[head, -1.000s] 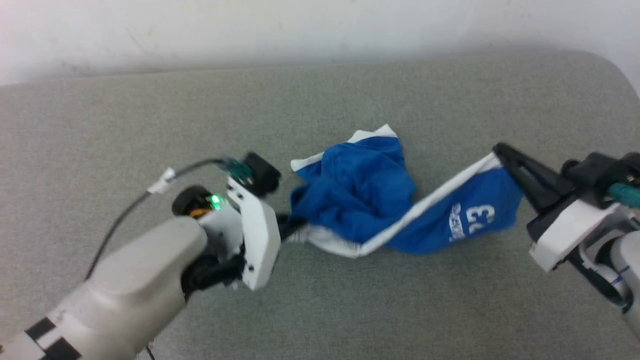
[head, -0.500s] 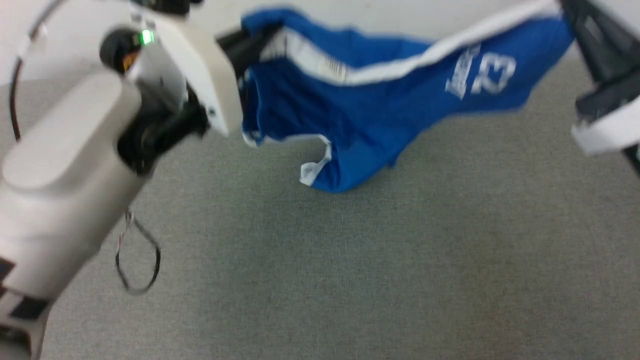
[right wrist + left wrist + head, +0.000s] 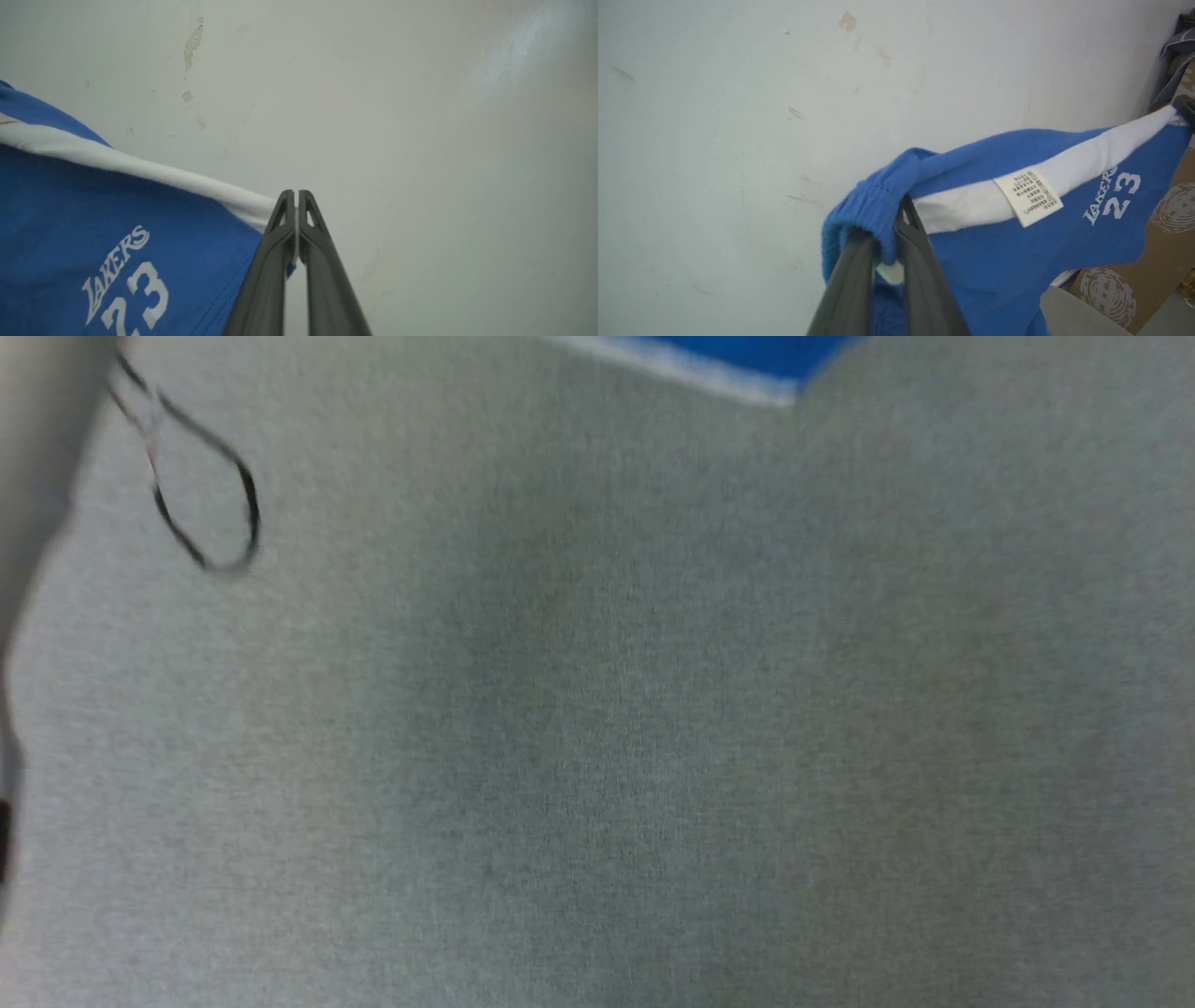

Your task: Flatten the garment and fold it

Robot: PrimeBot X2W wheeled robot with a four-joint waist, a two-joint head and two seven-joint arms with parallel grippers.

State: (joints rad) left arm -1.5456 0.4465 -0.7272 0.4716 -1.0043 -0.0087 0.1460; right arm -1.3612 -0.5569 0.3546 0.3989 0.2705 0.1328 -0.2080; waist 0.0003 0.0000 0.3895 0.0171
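Note:
The garment, bright blue shorts with a white band, a sewn-in label and white "LAKERS 23" print, hangs stretched in the air before a pale wall. My left gripper is shut on its gathered blue waistband. My right gripper is shut on the white-banded corner of the garment at the other end. In the head view a strip of the garment's blue cloth and white edge shows at the top, above the grey table.
A black cable loop dangles at the upper left of the head view beside a pale forearm. Cardboard boxes with round prints stand to the right in the left wrist view.
Both grippers have lifted the garment off the table and risen out of the head view's top. The shorts went from a crumpled heap to hanging stretched between the grippers.

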